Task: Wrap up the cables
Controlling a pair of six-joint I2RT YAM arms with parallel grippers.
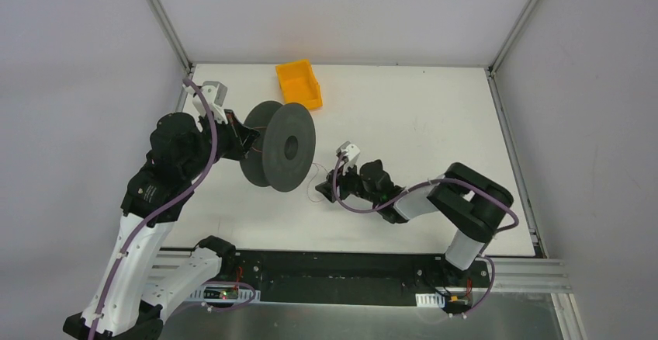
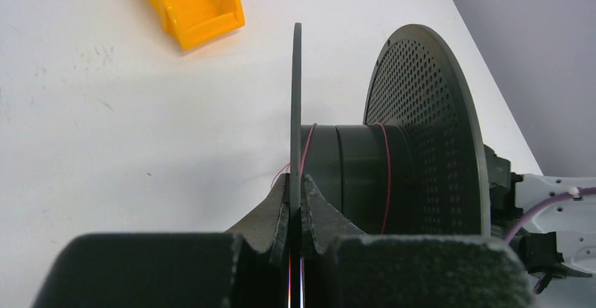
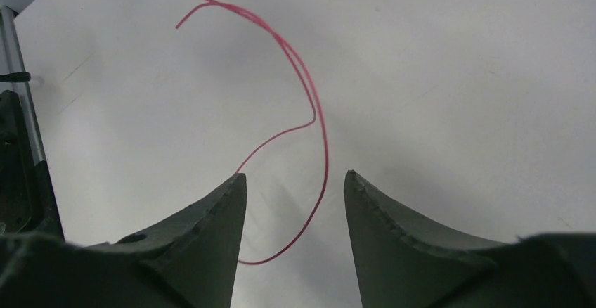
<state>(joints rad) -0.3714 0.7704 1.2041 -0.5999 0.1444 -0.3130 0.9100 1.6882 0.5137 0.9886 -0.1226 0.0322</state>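
Top external view: the dark grey plastic spool (image 1: 278,146) is held on edge in the air left of centre above the white table (image 1: 434,123), with an orange plastic bin (image 1: 299,84) just beyond it. The left gripper (image 1: 242,132) meets the spool's left-hand flange. The right gripper (image 1: 326,187) sits low over the table to the spool's right, fingers pointing toward it. The thin reddish flexible cable (image 1: 313,178) trails off the spool in a loose loop reaching the right gripper, so the right arm is nearer the free length. Left wrist view: the left gripper (image 2: 296,206) is clamped on the thin edge of the near flange, jaws pressed to both faces. A few turns of cable (image 2: 387,174) lie round the hub, which is mostly bare. Right wrist view: the right gripper (image 3: 295,181) has its jaws apart and holds nothing. The cable (image 3: 323,132) enters from the upper left, curves down through the gap between the fingertips and hooks back beneath one finger, lying loose on the table. Judgement: the strand runs roughly along the fingers' length inside the gap, so closing should pinch it, provided the tips are low enough.
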